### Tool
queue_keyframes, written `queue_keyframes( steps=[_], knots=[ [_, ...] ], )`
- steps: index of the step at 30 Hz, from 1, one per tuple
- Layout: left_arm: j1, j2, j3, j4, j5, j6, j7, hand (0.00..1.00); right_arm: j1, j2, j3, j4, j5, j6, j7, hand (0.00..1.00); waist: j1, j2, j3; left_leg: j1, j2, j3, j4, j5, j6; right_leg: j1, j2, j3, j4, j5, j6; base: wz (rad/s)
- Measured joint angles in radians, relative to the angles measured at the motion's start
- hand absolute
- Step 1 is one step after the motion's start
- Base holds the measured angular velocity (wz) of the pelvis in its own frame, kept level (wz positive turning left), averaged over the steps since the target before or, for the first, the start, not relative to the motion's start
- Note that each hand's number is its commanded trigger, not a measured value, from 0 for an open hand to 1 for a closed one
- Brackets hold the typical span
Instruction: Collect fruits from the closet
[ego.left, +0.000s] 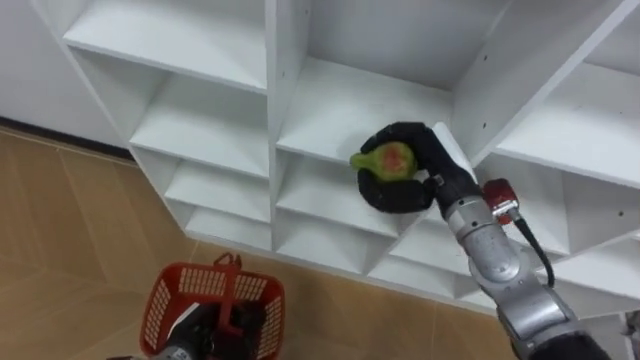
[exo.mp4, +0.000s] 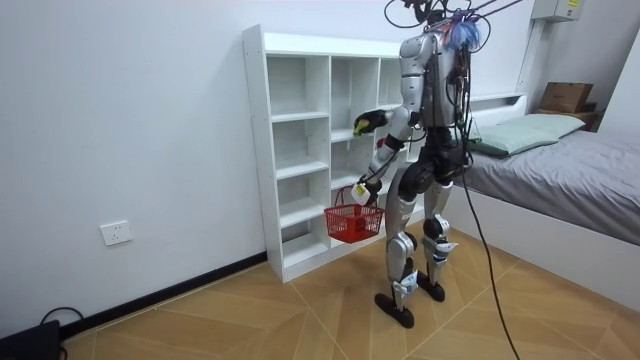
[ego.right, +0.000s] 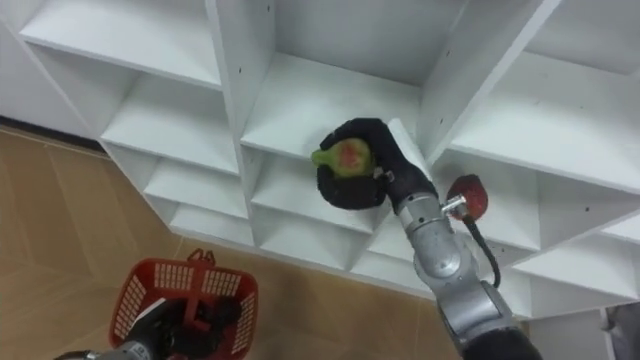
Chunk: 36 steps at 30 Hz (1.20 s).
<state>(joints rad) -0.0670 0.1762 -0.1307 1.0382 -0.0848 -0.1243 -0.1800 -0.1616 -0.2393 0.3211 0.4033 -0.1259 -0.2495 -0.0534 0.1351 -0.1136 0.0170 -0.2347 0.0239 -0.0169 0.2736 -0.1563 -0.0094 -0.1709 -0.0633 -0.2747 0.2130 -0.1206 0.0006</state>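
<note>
Clear at the shelf (ego.left: 340, 110) front
An upright (ego.left: 520, 60) stands just beside my right hand (ego.left: 400, 195); I see open air down to the basket (ego.left: 165, 305).

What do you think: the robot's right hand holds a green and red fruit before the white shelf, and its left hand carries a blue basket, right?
Not quite: the basket is red, not blue, as the left eye view shows. The right hand does hold the green and red fruit before the white shelf; the left hand carries the basket.
</note>
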Motion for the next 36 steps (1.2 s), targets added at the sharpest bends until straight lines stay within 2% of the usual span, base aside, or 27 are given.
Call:
queue_keyframes(
  steps=[5,10,15,17,20,23,30,36],
  knots=[
    [-0.010,-0.020,-0.021,0.000,-0.008,-0.016,-0.008,1.00,0.040,0.031,0.026,0.000,0.012,0.000,0.082,1.00,-0.027,0.039,-0.0010,-0.015,0.001,0.015,0.000,0.001,0.001,-0.032,-0.001,0.025,0.020,0.002,-0.001,-0.11],
    [-0.012,-0.026,-0.074,-0.001,-0.044,-0.037,-0.008,1.00,0.049,0.051,0.078,-0.003,0.052,0.001,0.148,1.00,-0.049,0.044,-0.0010,-0.017,0.001,0.024,-0.006,0.006,0.001,-0.046,-0.002,0.033,0.026,0.002,-0.001,-0.06],
    [-0.021,-0.051,-0.119,-0.003,-0.045,-0.043,-0.005,1.00,0.079,0.071,0.097,-0.023,0.045,0.001,0.170,1.00,-0.058,0.048,0.0006,-0.019,0.002,0.044,-0.004,0.004,0.004,-0.057,-0.003,0.052,0.030,0.004,0.000,-0.10],
    [-0.030,-0.062,-0.131,-0.007,-0.064,-0.049,-0.007,1.00,0.099,0.072,0.097,-0.023,0.044,0.001,0.175,1.00,-0.068,0.061,0.0036,-0.025,0.002,0.043,0.000,0.003,0.005,-0.059,-0.002,0.051,0.028,0.006,0.001,0.00],
    [-0.036,-0.072,-0.138,-0.008,-0.084,-0.050,-0.012,1.00,0.131,0.066,0.098,-0.023,0.043,0.001,0.179,1.00,-0.078,0.085,0.0016,-0.025,0.001,0.045,-0.003,0.003,0.006,-0.062,-0.003,0.053,0.027,0.007,0.002,-0.01],
    [-0.045,-0.073,-0.144,-0.033,-0.085,-0.052,-0.016,1.00,0.148,0.064,0.098,-0.021,0.044,0.001,0.180,1.00,-0.080,0.098,-0.0005,-0.032,0.001,0.048,-0.006,0.006,0.006,-0.074,-0.003,0.056,0.027,0.007,0.002,-0.02],
    [-0.051,-0.072,-0.166,-0.076,-0.161,-0.067,-0.028,1.00,0.150,0.039,0.097,-0.011,0.035,0.001,0.174,1.00,-0.080,0.098,-0.0003,-0.033,0.002,0.074,-0.017,0.008,0.008,-0.092,-0.003,0.080,0.029,0.009,0.003,-0.10],
    [-0.045,-0.066,-0.166,-0.155,-0.167,-0.080,-0.030,1.00,0.149,0.045,0.093,0.053,-0.003,-0.001,0.177,1.00,-0.075,0.098,-0.0003,-0.033,0.007,0.093,-0.022,0.008,0.008,-0.104,0.001,0.092,0.032,0.010,0.001,-0.08]
  ],
)
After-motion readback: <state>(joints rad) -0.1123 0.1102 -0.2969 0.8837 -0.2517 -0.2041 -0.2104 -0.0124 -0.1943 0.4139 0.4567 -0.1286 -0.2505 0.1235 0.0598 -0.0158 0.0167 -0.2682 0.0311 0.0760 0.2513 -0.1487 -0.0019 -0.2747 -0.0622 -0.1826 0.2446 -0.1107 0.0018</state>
